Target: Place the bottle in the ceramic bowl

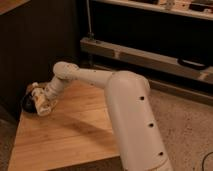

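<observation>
The robot's end effector point(39, 98) hung low over the far left corner of the bench point(65, 137), closed on the bottle point(42, 106), a small pale container with dark marks on its label, held at a tilt with its white cap end up and towards the far side. Just to the left of it, at the bench's left edge, sat the ceramic bowl point(26, 103), black and glossy; the end effector and bottle covered its right part, and whether the bottle touched the bowl could not be made out. From the wrist, the white arm point(82, 76) rose up and to the right, bent at a rounded joint near the dark wall, then ran right over the far side of the bench to the thick white column of the robot's body point(134, 125), which stood at the bench's right edge and filled the near middle of the scene. The bench top was pale wood with visible grain, lit warmly. Behind it on the left stood a dark panelled wall point(35, 40); to the right a long metal rail point(145, 56) ran across the back beneath a shadowed shelf, and a speckled floor point(192, 125) stretched away on the right.
</observation>
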### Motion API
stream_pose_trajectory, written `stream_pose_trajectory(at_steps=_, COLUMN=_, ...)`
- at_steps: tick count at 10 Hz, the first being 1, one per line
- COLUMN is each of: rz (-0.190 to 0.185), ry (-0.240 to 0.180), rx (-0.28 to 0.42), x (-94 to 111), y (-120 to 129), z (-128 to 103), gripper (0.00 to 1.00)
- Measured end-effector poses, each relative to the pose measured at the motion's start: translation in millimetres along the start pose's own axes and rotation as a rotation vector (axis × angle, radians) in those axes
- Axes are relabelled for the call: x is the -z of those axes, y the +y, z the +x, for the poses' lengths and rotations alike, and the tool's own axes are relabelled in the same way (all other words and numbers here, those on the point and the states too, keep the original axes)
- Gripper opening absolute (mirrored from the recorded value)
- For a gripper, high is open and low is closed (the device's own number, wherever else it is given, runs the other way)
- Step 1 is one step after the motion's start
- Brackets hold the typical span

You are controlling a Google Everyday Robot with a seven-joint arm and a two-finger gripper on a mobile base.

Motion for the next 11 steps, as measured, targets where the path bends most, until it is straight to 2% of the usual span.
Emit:
stream_pose_trajectory(at_steps=3, rz=-0.017, ry=0.013, rx=-0.01, x=-3, y=-10, z=-10, gripper=0.0)
stream_pose_trajectory(at_steps=6, rz=-0.017, ry=0.014, rx=-0.027, x=-5, y=-21, z=-15, gripper=0.0)
stream_pose_trajectory(at_steps=11, rz=-0.02, ry=-0.005, rx=-0.051, x=-9, y=-32, z=-19, gripper=0.0)
